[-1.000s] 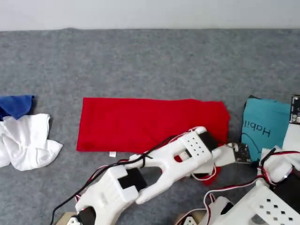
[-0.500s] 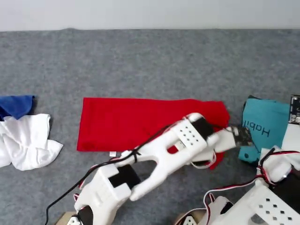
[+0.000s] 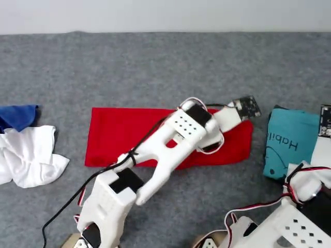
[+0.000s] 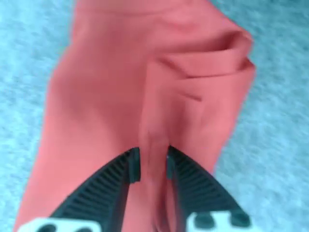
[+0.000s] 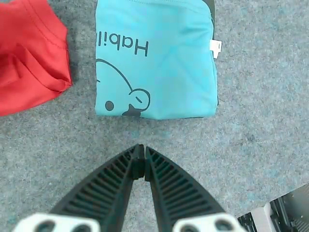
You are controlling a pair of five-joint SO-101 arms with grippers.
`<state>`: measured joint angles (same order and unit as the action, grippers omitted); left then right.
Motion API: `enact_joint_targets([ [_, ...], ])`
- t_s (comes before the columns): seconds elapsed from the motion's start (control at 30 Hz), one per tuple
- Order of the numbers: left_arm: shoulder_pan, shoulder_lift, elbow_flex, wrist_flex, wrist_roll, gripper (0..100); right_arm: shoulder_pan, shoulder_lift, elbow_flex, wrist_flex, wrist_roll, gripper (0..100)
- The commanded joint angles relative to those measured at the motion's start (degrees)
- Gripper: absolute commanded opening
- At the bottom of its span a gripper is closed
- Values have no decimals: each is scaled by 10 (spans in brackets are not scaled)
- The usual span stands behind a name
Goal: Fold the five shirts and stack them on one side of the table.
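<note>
The red shirt (image 3: 129, 137) lies as a long strip across the middle of the grey table. My left arm (image 3: 178, 134) stretches over its right end. My left gripper (image 4: 153, 162) is opening around a raised fold of the red shirt (image 4: 120, 87), just above the cloth. The folded teal shirt (image 3: 290, 140) with dark print lies at the right. My right gripper (image 5: 140, 163) is shut and empty, hovering over bare table just short of the teal shirt (image 5: 154, 58). A corner of the red shirt (image 5: 29, 58) lies beside it.
A crumpled white shirt (image 3: 28, 155) and a blue shirt (image 3: 18, 116) lie at the left edge. A dark cloth edge (image 5: 212, 12) peeks from under the teal shirt. My right arm's base (image 3: 289, 222) fills the near right corner. The table's far half is bare grey felt.
My left arm has swung away from the near edge and carried the red shirt's near right flap over onto the strip. The right arm has kept still.
</note>
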<state>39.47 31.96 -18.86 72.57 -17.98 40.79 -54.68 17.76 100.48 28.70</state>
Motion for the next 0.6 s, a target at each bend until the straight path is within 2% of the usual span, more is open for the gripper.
enact_joint_targets([
  [0.0,-17,-10,-21,-19,-8,111,5,-8,-27,21,-4,12],
  [0.13,-45,23,-21,-22,-37,158,5,-8,-27,21,-4,12],
  [0.33,-72,33,-27,-19,-40,167,5,-8,-27,21,-4,11],
  [0.57,-73,33,-145,80,-37,166,5,-8,-29,22,-4,11],
])
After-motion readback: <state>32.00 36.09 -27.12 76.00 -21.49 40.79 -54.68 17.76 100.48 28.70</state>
